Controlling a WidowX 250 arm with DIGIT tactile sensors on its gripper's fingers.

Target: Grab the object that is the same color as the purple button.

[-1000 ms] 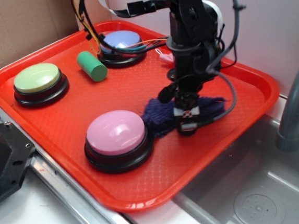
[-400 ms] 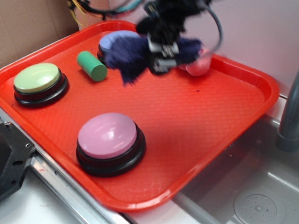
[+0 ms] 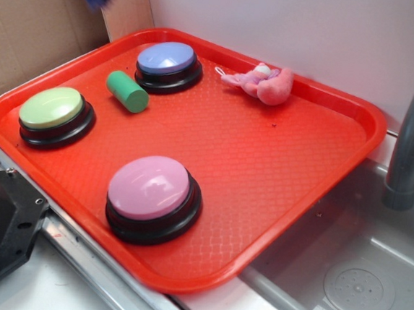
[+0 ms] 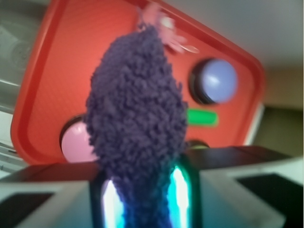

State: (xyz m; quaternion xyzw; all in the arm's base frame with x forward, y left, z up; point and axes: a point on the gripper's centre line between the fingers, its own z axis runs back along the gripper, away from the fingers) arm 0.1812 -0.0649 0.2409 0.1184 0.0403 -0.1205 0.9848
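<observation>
Purple terry rag (image 4: 137, 128) pinched in the gripper (image 4: 142, 199), long axis running straight out from between the jaws, hanging high above the red tray (image 3: 277, 183) at its far left. Purple button (image 3: 168, 59) far left on tray; pink plush toy (image 3: 265, 83) far centre.

Fuzzy terry rag (image 4: 137, 123), glossy plastic tray (image 3: 319, 201) (waffle-textured), matt cardboard (image 3: 30, 23).

Fuzzy indigo rag (image 4: 137, 128) aloft, claw-pinched
</observation>
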